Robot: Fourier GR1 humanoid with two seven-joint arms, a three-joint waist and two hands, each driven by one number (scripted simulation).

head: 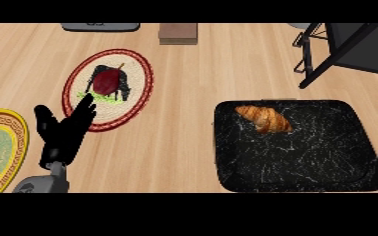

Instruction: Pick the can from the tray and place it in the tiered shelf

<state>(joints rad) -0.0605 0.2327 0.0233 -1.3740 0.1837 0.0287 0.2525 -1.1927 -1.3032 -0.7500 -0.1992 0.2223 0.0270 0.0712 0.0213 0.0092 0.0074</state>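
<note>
A black marbled tray (295, 165) lies at the lower right of the wooden counter, and a golden croissant (264, 118) rests in its far left corner. No can shows on the tray. The black frame of the tiered shelf (334, 47) stands at the upper right. My left hand (65, 132) is open at the lower left, fingers pointing up, its fingertips over the near rim of a red-rimmed woven plate (140, 87). A dark red oval thing (109, 81) lies on that plate. My right hand is out of the picture.
A yellow patterned plate (10, 150) is cut off by the left edge. A brown block (178, 33) and a grey flat object (100, 26) sit along the far edge. Bare wood lies between the woven plate and the tray.
</note>
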